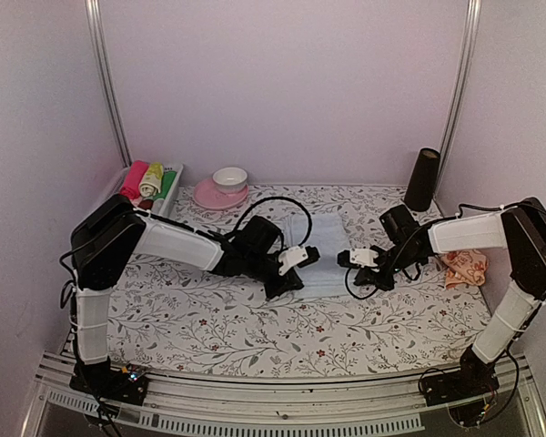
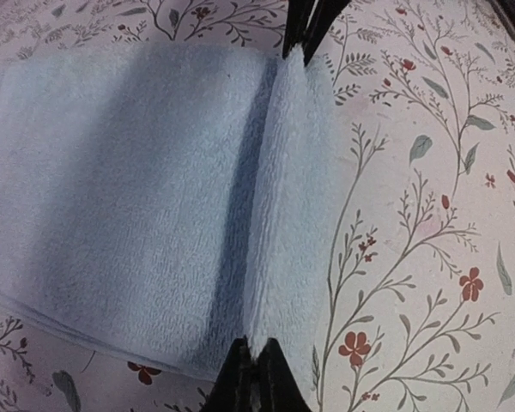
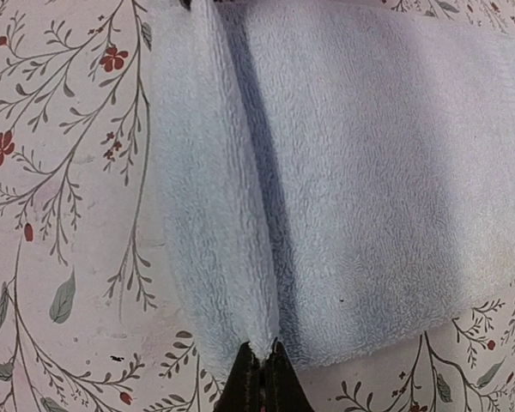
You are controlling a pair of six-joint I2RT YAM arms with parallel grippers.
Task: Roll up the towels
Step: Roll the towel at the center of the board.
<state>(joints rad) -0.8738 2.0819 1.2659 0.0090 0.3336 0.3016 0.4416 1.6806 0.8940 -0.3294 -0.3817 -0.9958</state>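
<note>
Two towels on the table. The blue towel [image 1: 323, 238] lies flat at centre between the arms. The orange towel [image 1: 464, 267] sits bunched at far right beside the right arm, with nothing gripping it.

The blue one has a strip near its near edge pinched up into a ridge running side to side. Left gripper [image 2: 254, 359]: fingers together, clamped on the ridge's left end. Right gripper [image 3: 262, 365]: same on the right end. No turn is wound yet, so I'd call this the very start of the first roll.

Handling: light, thick terry, fully limp. Expect the ridge's middle to slump between the grips. The pile probably clings to the floral sheet [image 1: 209, 319] and could drag it. Best hold is the current one, on both ends of the edge, kept level so the roll tracks straight.

Further out: tray [image 1: 176, 169] with coloured rolls at back left, white bowl on a pink plate [image 1: 229, 177], black cylinder [image 1: 423, 179] at back right.
</note>
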